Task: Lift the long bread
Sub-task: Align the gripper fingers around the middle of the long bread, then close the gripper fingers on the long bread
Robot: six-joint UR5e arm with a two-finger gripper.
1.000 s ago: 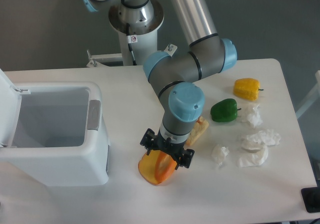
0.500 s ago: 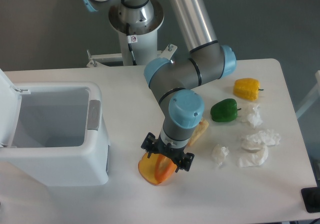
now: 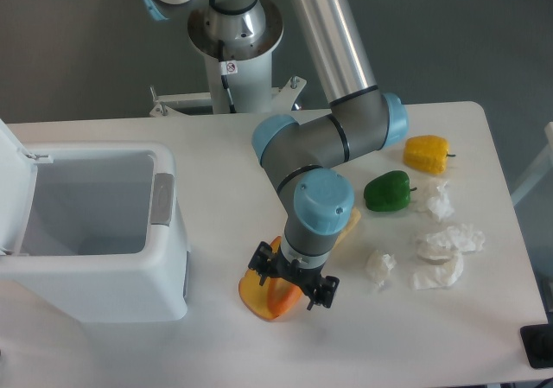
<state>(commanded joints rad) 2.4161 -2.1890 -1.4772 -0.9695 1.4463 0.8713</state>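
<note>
Lowered since earlier, black two-finger gripper (image 3: 290,277), jaws open, covers slim glossy orange toy baguette (image 3: 280,298) lying on wide flat orange-yellow slab (image 3: 256,295) beside white bin (image 3: 164,250); straddle baguette only, squarely.

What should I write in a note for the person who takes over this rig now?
Gripper: low over the bread, mostly hiding it; the jaws are open.
Bread: on the table, lying on the orange slab, right of the white bin.
Under way: approach to the bread.
Left: finish lowering, close the jaws, then lift the bread.
</note>
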